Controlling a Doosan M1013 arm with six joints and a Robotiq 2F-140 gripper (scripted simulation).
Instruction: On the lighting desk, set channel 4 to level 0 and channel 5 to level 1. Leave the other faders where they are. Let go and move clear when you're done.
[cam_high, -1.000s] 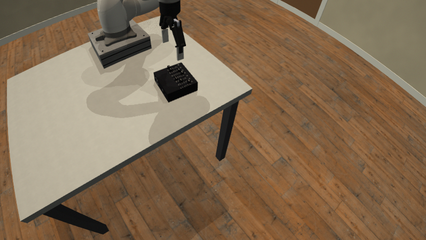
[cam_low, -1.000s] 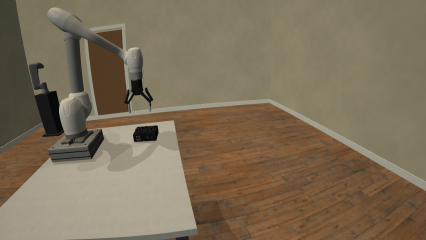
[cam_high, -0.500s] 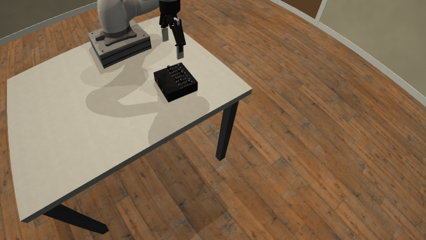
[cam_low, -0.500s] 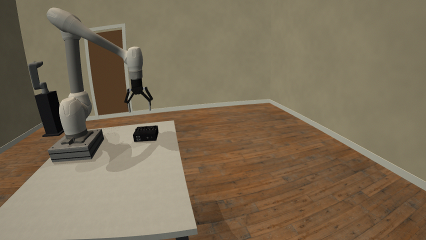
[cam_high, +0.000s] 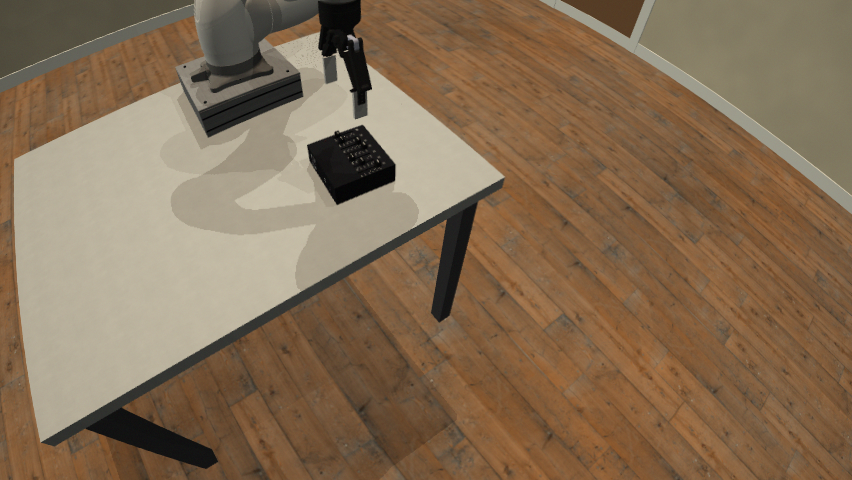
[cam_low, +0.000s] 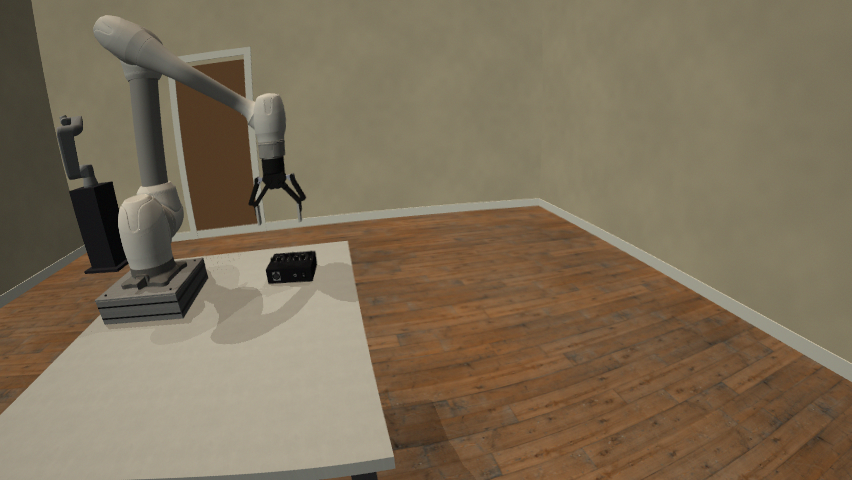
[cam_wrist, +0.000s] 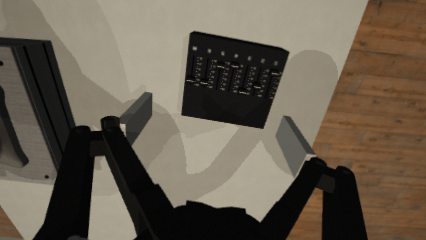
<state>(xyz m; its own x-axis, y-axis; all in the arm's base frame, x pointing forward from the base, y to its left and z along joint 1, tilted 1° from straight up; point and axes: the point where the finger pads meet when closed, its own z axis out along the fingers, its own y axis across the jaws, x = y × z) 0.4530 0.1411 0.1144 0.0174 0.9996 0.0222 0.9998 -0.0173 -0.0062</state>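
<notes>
Near the far right corner of the pale worktop (cam_high: 149, 268), a small black lighting desk (cam_high: 351, 162) sits flat, close to the worktop's right edge and well apart from the grey base plate (cam_high: 286, 74) on which the white arm (cam_low: 178, 62) stands. Seen from the top camera, the base plate lies toward ten o'clock of the desk. The gripper (cam_low: 277, 208) hangs high above the desk, pointing straight down, touching nothing; its fingers are spread as wide as they go and nothing is between them. In the wrist view the two grey pads frame the desk, one toward eight o'clock of it and the other toward four o'clock, both well above the worktop. The desk's top face carries a row of parallel fader slots (cam_wrist: 232, 77), each with a small light mark above it and a cap at some height along its track; the caps stand at uneven levels, but the view is too small and dark to read which level any one channel is at, so channels 4 and 5 cannot be told with confidence. In the exterior view a round socket shows on the desk's near side face. Soft shadows of the arm fall across the worktop beside the desk. Beyond the worktop are a plank floor (cam_high: 596, 298), beige walls and a brown door (cam_low: 217, 149).
</notes>
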